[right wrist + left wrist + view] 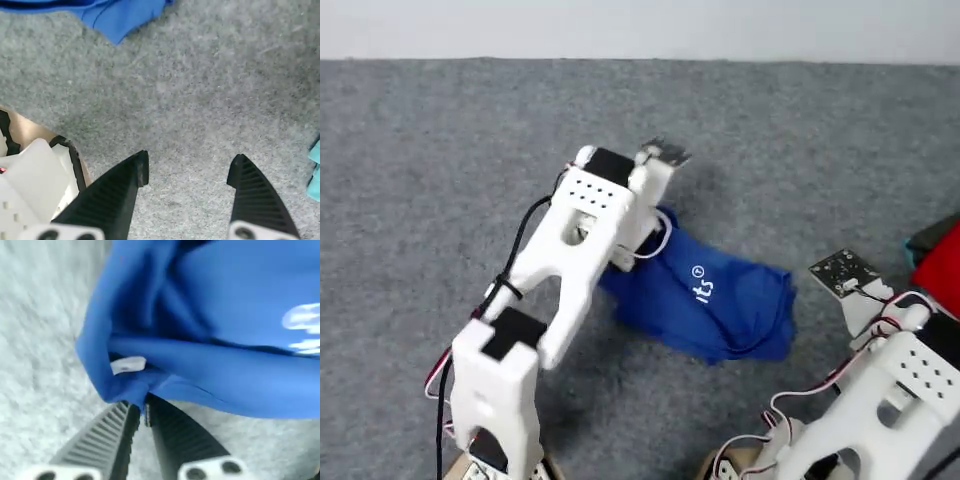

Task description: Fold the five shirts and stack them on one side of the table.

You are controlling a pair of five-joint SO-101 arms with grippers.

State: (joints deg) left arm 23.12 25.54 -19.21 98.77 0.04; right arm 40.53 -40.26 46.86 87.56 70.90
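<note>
The left gripper (141,409) is closed on the blue shirt (225,325). Its two black ribbed fingers (172,432) are pressed together, and a fold of the shirt's edge is pinched between the tips. Just beyond the tips, a small white label (128,365) sits on the bunched cloth. From there the shirt spreads away from the gripper, with a white print (302,320) on its far part.

In the high view the blue shirt (720,300) lies crumpled on the grey table (440,150). One end of it is under the left arm's wrist, and the other end lies toward the right arm.

The right gripper (190,172) is open, with its fingers well apart. It is above bare grey table (200,100) and holds nothing. A corner of the blue shirt (120,17) lies well ahead of its fingertips and apart from them. To one side of this gripper, a piece of turquoise cloth (315,172) shows at the edge.

Beside the right arm, at the table's edge, lie a red cloth (940,265) and a dark thing (932,235) touching it.
</note>
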